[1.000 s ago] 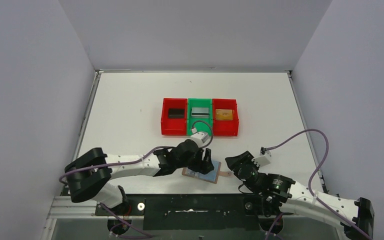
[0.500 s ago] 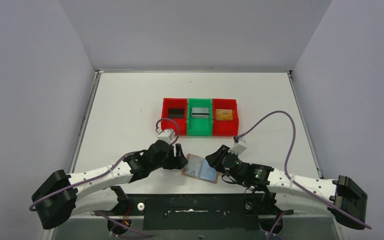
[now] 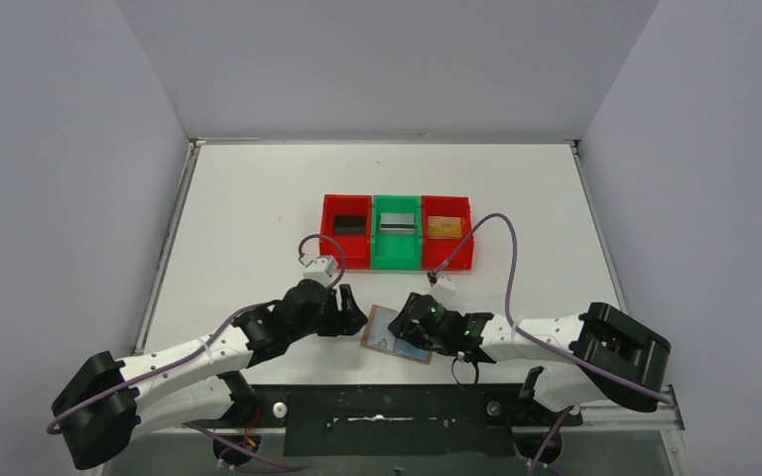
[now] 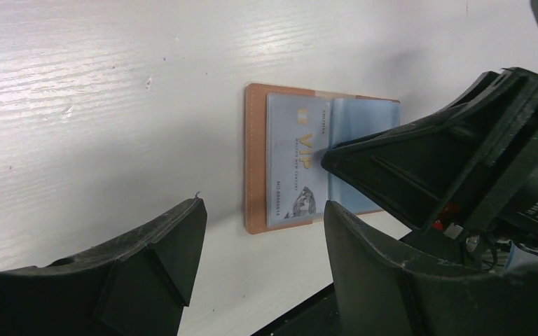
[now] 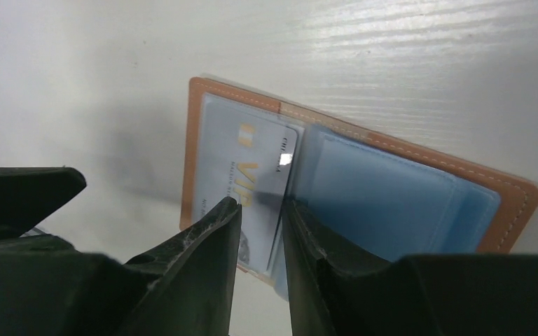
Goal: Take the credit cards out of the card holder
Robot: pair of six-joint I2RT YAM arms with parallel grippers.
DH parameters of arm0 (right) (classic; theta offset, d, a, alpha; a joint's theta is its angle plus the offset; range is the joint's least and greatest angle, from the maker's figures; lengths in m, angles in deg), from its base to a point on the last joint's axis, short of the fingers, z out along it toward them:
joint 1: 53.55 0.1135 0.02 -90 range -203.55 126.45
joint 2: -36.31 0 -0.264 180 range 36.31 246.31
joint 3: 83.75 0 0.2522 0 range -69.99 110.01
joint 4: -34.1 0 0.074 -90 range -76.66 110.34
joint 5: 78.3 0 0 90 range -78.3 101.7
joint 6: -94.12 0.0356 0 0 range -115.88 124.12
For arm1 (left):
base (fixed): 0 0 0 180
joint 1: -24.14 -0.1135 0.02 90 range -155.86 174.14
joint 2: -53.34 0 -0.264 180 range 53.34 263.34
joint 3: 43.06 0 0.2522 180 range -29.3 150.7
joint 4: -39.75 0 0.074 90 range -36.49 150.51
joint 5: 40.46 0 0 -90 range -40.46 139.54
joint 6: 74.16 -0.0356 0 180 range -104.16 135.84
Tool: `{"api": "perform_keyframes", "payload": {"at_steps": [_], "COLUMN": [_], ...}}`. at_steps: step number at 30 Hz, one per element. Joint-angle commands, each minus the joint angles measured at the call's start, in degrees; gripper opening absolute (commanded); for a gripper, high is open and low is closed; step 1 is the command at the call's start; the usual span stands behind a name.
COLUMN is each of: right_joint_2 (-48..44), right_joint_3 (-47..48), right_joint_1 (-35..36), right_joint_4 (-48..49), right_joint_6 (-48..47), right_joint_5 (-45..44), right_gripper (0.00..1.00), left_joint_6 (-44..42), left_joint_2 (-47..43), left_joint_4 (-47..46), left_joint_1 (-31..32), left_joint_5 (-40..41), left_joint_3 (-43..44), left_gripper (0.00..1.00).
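Centre frame: my right gripper, jaws narrowly apart, straddles 1 silver VIP card in the open tan, blue-lined card holder; hold unclear. My left gripper gapes, empty.

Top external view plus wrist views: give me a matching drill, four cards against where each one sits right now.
Cards:
1. black card
2. silver-grey card
3. gold-orange card
4. VIP card

Places:
A. card holder
B. right red bin
C. green bin
D. left red bin

Pairs: 1-D, 2-C, 3-B, 4-A
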Motion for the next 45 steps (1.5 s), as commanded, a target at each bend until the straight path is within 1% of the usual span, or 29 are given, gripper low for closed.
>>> {"api": "perform_keyframes", "payload": {"at_steps": [1, 4, 11, 16, 22, 24, 25, 27, 29, 32, 35, 41, 43, 45], "right_joint_2": [2.4, 3.5, 5.6, 3.3, 0.2, -0.2, -0.2, -0.3, -0.7, -2.1, -5.2, -9.7, -10.8, -11.4], "right_joint_3": [2.5, 2.6, 2.0, 0.8, -0.3, -0.1, -0.1, 0.0, 0.2, 0.0, -0.5, -0.4, -1.9, -3.3], "right_joint_1": [-0.4, -0.3, -0.6, -0.6, -0.7, -0.6, -0.6, -0.6, -0.6, -0.6, -1.9, -2.5, -2.8, -3.0], "right_joint_4": [-0.3, -3.7, -5.3, -7.1, -8.3, -8.8, -8.9, -8.4, -7.6, -5.6, -3.9, -11.0, -9.7, -6.0], "right_joint_6": [1.6, 2.9, 4.8, 7.0, 7.1, 7.1, 6.9, 6.1, 4.5, 3.6, 3.4, 6.5, 6.2, 4.8], "right_joint_5": [1.6, 0.7, 0.0, -2.4, -4.1, -4.4, -4.5, -4.2, -4.2, -3.2, -1.2, -5.6, -4.8, -2.9], "right_gripper": [0.31, 0.32, 0.29, 0.29, 0.29, 0.29, 0.29, 0.29, 0.29, 0.32, 0.35, 0.34, 0.33, 0.33], "left_joint_6": [-1.3, -3.5, -7.4, -7.8, -8.5, -8.6, -8.6, -8.3, -7.9, -7.9, -8.4, -7.6, -7.5, -7.6], "left_joint_2": [0.1, 2.7, 13.1, 18.5, 21.8, 22.3, 22.3, 21.5, 20.3, 18.9, 19.8, 22.7, 23.7, 24.8], "left_joint_4": [-3.3, -4.6, -5.7, -6.7, -9.3, -9.2, -8.8, -7.5, -6.9, -8.1, -9.2, -13.7, -14.4, -14.3], "left_joint_1": [-0.3, -0.4, -0.3, -0.2, 0.2, 0.3, 0.4, 0.9, 1.3, 1.9, 2.0, 2.2, 2.2, 2.2], "left_joint_5": [-3.0, -6.1, -9.7, -10.3, -12.6, -12.4, -11.6, -9.1, -6.6, -5.7, -7.5, -12.1, -13.0, -13.7], "left_joint_3": [1.2, 2.6, 7.5, 9.0, 10.3, 10.9, 11.2, 11.7, 12.0, 11.9, 12.3, 11.7, 11.8, 12.5], "left_gripper": [0.62, 0.62, 0.61, 0.56, 0.43, 0.39, 0.38, 0.39, 0.44, 0.46, 0.47, 0.45, 0.44, 0.42]}}
